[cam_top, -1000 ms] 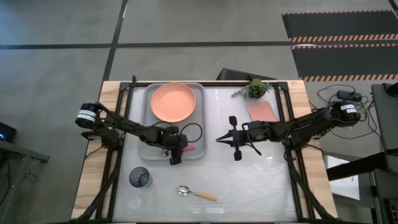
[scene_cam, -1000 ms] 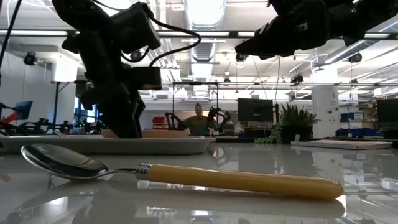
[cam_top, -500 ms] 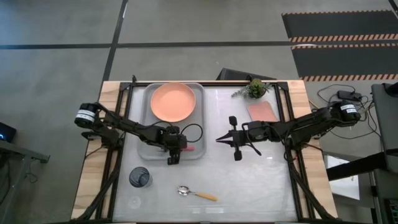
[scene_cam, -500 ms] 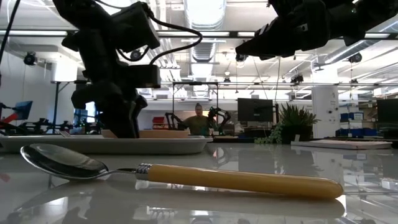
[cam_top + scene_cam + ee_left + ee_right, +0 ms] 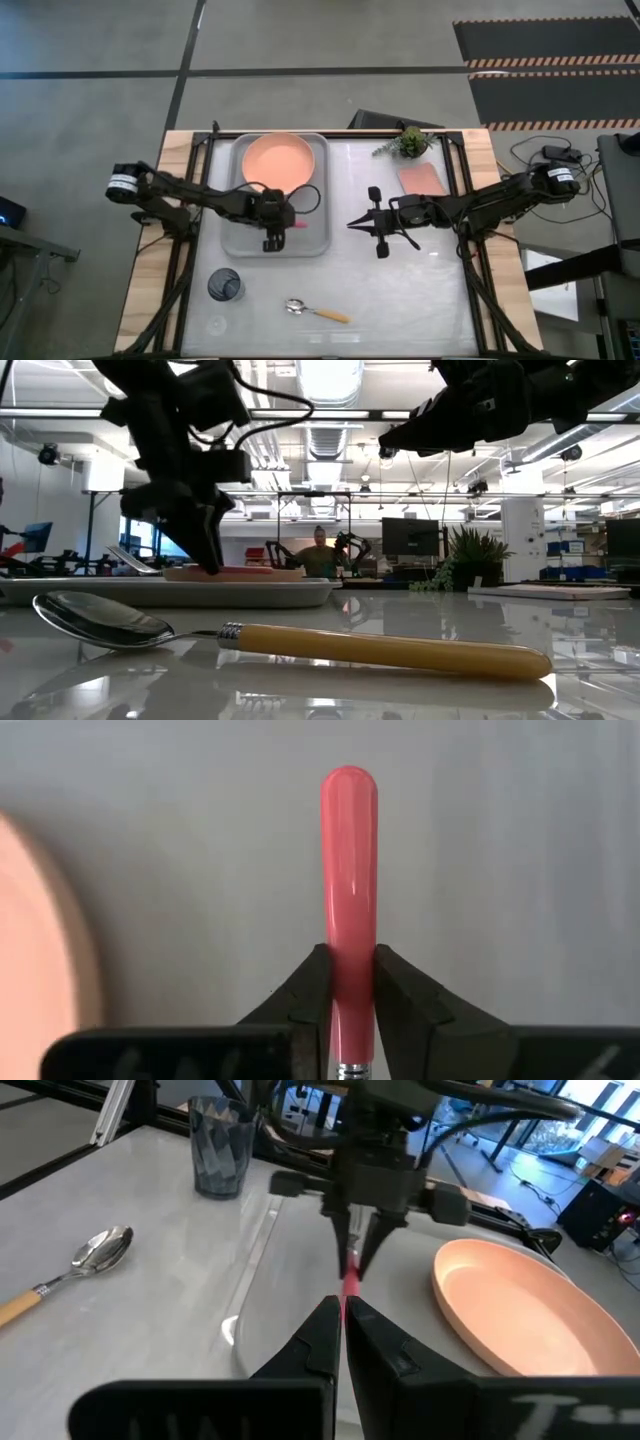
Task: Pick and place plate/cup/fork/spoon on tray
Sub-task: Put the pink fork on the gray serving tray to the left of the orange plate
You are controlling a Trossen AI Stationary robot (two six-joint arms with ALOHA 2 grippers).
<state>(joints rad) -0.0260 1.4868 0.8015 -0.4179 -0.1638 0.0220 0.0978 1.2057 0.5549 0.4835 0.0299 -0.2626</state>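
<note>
The left gripper (image 5: pixel 272 226) is clamped on the fork (image 5: pixel 349 890), its two fingers (image 5: pixel 404 999) pressing either side of the pink-red handle close to the metal neck. In the high view the fork's handle points toward the table's middle, its long axis running across the tray (image 5: pixel 318 190) and held level over the tray's near half. From the low view the tines stick out the other way, on the far side of the gripper from the handle. The tray also holds the salmon-orange plate (image 5: pixel 276 163) in its far half, just beside the fork. The dark cup (image 5: pixel 225 286) stands upright on the table off the tray's near corner. The spoon (image 5: pixel 317 310) lies flat nearby, bowl toward the cup. The right gripper (image 5: pixel 352 224) hangs above the table's middle, fingers together.
</note>
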